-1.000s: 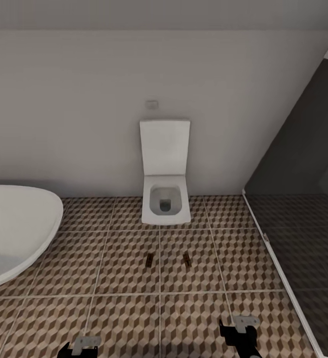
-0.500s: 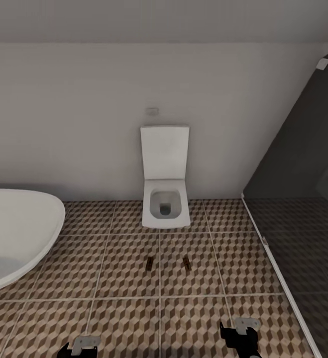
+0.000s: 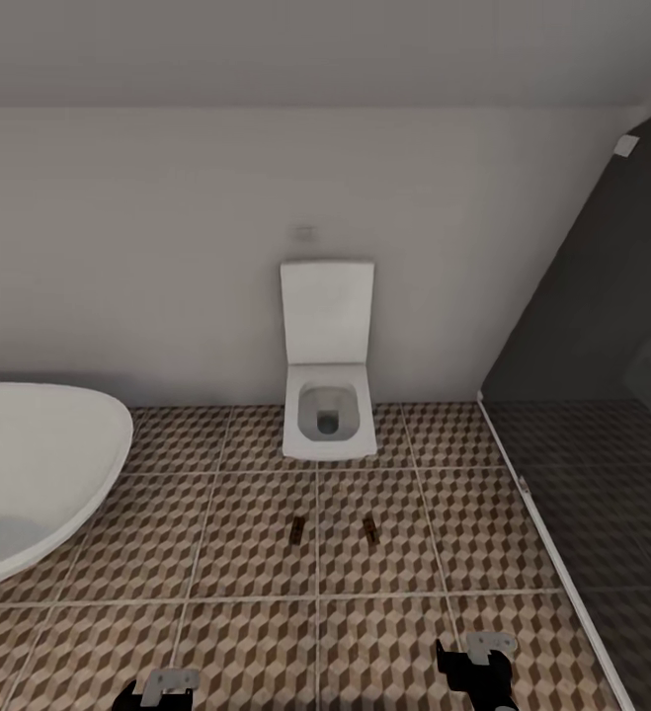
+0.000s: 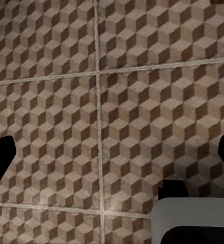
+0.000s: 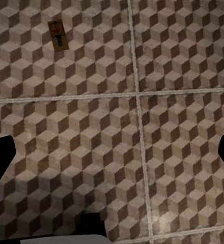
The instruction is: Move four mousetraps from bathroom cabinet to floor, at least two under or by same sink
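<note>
Bathroom floor [image 3: 246,632] tiles run to the toilet [image 3: 328,395]; two mousetraps [image 3: 296,530] lie before it, no sink nearby. My left pincer [image 4: 112,152] and right pincer [image 5: 112,152] hang wide, empty, ready for pickup.

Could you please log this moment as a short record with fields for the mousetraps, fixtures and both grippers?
mousetraps on floor: two, left mousetrap and right mousetrap, apart from each other
position: on the bathroom floor, in front of the toilet
bathtub: at the head view's left
dark glass panel: at the right
left gripper: open, empty, above tiles
right gripper: open, empty, above tiles
</note>
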`<state>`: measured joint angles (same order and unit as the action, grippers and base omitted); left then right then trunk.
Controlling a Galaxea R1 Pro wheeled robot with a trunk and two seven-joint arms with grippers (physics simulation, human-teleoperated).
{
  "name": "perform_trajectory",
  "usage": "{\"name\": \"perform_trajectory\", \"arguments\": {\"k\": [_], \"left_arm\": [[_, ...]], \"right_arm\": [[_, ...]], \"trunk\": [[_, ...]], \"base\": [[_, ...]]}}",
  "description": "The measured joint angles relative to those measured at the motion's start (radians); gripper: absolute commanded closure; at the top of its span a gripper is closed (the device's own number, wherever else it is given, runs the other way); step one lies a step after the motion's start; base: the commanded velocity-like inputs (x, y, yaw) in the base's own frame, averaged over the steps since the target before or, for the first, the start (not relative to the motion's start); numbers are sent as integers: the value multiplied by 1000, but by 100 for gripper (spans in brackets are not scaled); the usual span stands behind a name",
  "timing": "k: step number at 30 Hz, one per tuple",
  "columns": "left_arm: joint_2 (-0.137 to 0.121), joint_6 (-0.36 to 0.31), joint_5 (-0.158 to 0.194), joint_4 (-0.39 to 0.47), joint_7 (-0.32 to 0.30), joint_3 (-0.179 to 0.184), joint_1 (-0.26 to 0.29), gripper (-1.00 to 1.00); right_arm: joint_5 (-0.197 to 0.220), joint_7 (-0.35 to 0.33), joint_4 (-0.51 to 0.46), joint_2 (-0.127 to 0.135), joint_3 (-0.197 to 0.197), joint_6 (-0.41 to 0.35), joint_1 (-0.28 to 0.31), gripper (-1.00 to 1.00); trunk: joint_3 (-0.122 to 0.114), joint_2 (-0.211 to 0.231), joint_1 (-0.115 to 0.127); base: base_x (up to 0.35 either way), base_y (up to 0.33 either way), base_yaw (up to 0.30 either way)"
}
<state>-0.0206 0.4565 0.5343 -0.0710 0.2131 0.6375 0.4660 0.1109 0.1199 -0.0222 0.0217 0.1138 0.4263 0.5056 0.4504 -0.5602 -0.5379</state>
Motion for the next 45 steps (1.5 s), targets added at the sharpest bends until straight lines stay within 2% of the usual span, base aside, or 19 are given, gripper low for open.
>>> {"name": "perform_trajectory", "arguments": {"k": [23,45], "left_arm": [[1,-1,0,0,-1,0,-1,-100],[2,-1,0,0,-1,0,-1,-100]], "right_arm": [[0,0,0,0,0,0,0,-100],[0,-1,0,0,0,0,0,-100]], "trunk": [[-110,162,88],[-146,162,88]], "base": [[0,0,0],[0,0,0]]}}
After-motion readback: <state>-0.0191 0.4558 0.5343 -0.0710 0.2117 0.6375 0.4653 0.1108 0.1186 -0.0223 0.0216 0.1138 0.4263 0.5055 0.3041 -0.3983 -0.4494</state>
